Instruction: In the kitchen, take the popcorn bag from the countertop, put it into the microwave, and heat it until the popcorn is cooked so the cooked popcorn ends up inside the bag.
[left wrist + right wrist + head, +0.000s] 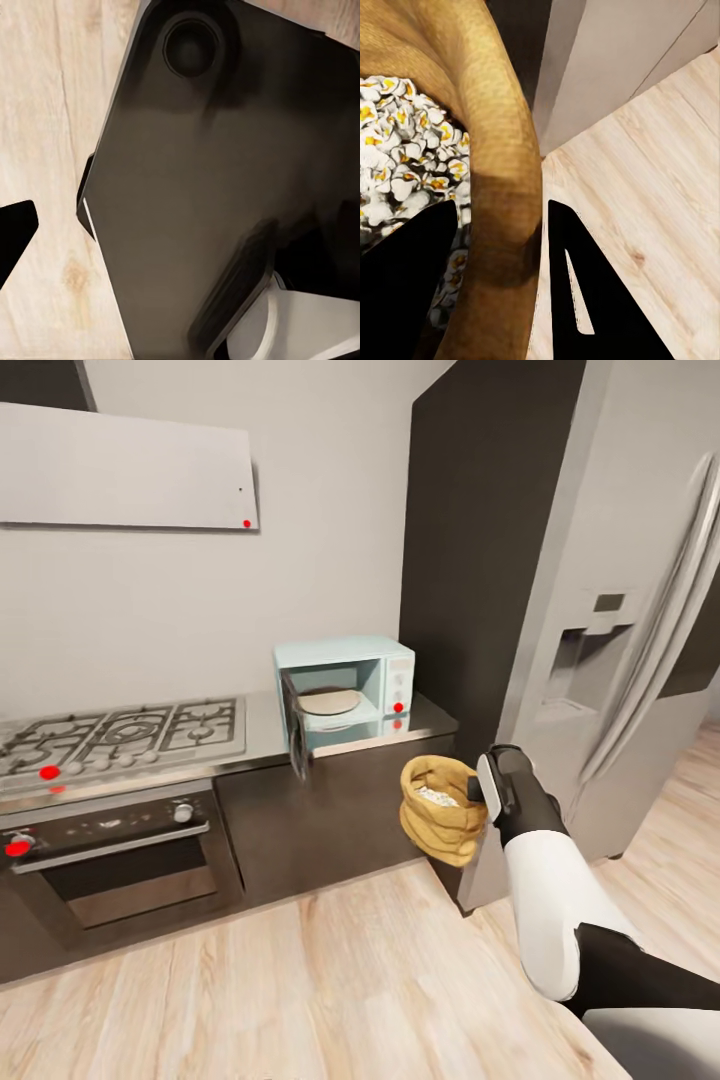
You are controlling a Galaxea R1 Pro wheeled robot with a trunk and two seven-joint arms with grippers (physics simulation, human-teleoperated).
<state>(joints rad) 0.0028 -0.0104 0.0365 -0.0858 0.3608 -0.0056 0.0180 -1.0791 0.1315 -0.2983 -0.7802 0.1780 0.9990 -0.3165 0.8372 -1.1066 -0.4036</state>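
The tan burlap popcorn bag [440, 812] hangs in the air in front of the dark cabinet, below and to the right of the microwave [350, 682]. My right gripper [478, 785] is shut on the bag's rim [502, 150], one finger inside the mouth and one outside. White and yellow popcorn [405, 161] fills the bag. The pale blue microwave stands on the grey countertop [432, 716] with its door [294, 738] swung open and a round plate [328, 702] inside. One black fingertip [15, 234] of my left gripper shows over the floor.
A gas stove [120, 732] and a built-in dark oven [120, 860] lie left of the microwave. A tall steel fridge [620, 610] stands on the right, close to my right arm. Light wood floor [300, 980] spreads in front. My own dark body [225, 187] blocks the left wrist view.
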